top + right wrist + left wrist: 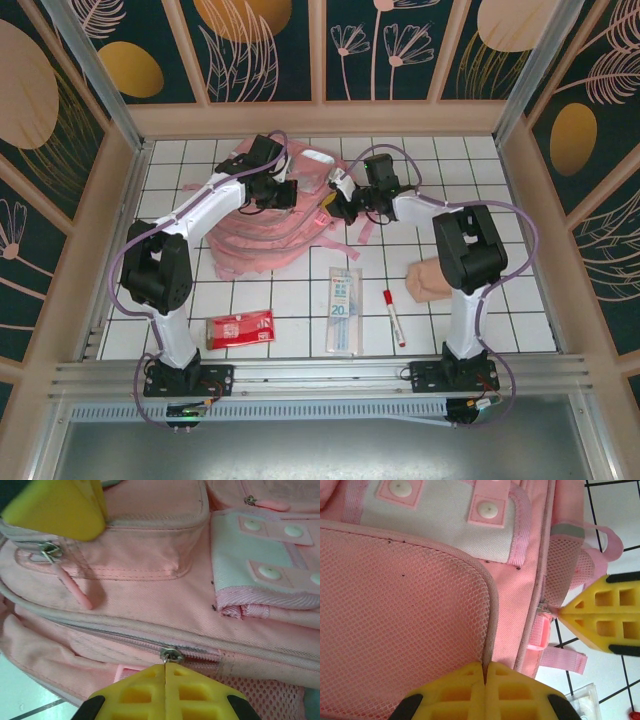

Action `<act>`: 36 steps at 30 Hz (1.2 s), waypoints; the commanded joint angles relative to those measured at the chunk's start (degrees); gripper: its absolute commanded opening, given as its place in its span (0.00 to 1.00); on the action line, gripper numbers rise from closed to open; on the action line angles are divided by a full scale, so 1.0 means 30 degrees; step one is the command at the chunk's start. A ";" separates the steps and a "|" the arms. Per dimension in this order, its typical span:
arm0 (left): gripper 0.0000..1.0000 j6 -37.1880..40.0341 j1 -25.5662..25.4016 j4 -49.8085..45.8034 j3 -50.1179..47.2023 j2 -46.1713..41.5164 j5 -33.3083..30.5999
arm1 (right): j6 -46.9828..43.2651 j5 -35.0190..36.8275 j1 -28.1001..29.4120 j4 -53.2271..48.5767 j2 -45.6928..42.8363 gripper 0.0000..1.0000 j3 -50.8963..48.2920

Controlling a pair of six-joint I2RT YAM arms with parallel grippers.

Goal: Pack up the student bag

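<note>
Two arms met over the soft pink student bag, slumped at upper centre on glossy white tiles.

Left wrist view: the left gripper, at bottom centre, pinched the piped rim of the honeycomb mesh pocket, yellow wedge tips fully together.

Right wrist view: the right gripper, tips likewise together, nipped the metal zip slider at lower centre.

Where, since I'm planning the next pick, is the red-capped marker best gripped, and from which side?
Grip the marker at mid-barrel, coming straight down, fingers closing across its width. It lies flat on the table, long axis running roughly near to far, red cap at the far end, with bare tiles on both sides.
</note>
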 commanded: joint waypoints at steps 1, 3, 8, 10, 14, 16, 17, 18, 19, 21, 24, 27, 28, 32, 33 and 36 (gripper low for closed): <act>0.00 -0.0714 0.0223 0.1502 0.0239 -0.0818 0.0852 | 0.0666 -0.1768 0.0029 -0.1396 -0.0861 0.00 0.0646; 0.00 -0.0954 0.0237 0.1673 0.0222 -0.0770 0.1029 | 0.1950 -0.2779 0.0223 -0.1144 -0.1323 0.00 0.0453; 0.00 -0.1158 0.0226 0.1887 0.0397 -0.0606 0.1540 | 0.4455 -0.0667 0.0251 0.1194 -0.2962 0.03 -0.1471; 0.00 -0.0924 0.0240 0.1697 0.0428 -0.0662 0.1556 | 0.4203 0.1006 -0.0542 0.1711 -0.3058 0.18 -0.1817; 0.00 -0.0697 0.0223 0.1567 0.0279 -0.0694 0.1990 | 0.2082 0.1228 -0.1781 -0.0301 -0.0941 0.38 0.0375; 0.00 -0.0747 0.0224 0.1605 0.0227 -0.0695 0.2214 | 0.0627 0.0915 -0.1802 -0.1831 0.0255 0.42 0.1901; 0.00 -0.0782 0.0223 0.1618 0.0265 -0.0683 0.2350 | -0.0107 0.0834 -0.1681 -0.2554 0.0782 0.44 0.2580; 0.00 -0.0836 0.0223 0.1638 0.0283 -0.0671 0.2469 | -0.0668 0.0854 -0.1569 -0.3060 0.1184 0.45 0.3039; 0.00 -0.0913 0.0223 0.1661 0.0316 -0.0688 0.2558 | -0.1373 0.0786 -0.1454 -0.3642 0.1549 0.46 0.3496; 0.00 -0.0956 0.0223 0.1758 0.0304 -0.0694 0.2719 | -0.2950 0.0210 -0.1208 -0.4761 0.1963 0.47 0.3994; 0.00 -0.0952 0.0230 0.1754 0.0311 -0.0682 0.2757 | -0.3810 -0.0243 -0.0976 -0.5434 0.2426 0.48 0.4383; 0.00 -0.0912 0.0231 0.1761 0.0333 -0.0606 0.2867 | -0.4273 -0.0513 -0.0853 -0.6233 0.3064 0.47 0.4874; 0.00 -0.0897 0.0237 0.1723 0.0362 -0.0584 0.2874 | -0.4575 -0.0722 -0.0804 -0.6652 0.3221 0.47 0.5023; 0.00 -0.0840 0.0223 0.1731 0.0279 -0.0578 0.3046 | -0.4642 -0.1070 -0.0660 -0.6517 0.3643 0.47 0.4969; 0.00 -0.0824 0.0223 0.1726 0.0279 -0.0562 0.3128 | -0.4609 -0.1073 -0.0655 -0.6434 0.3777 0.46 0.5046; 0.00 -0.0758 0.0226 0.1714 0.0266 -0.0544 0.3253 | -0.4565 -0.1419 -0.0605 -0.6081 0.3932 0.34 0.5066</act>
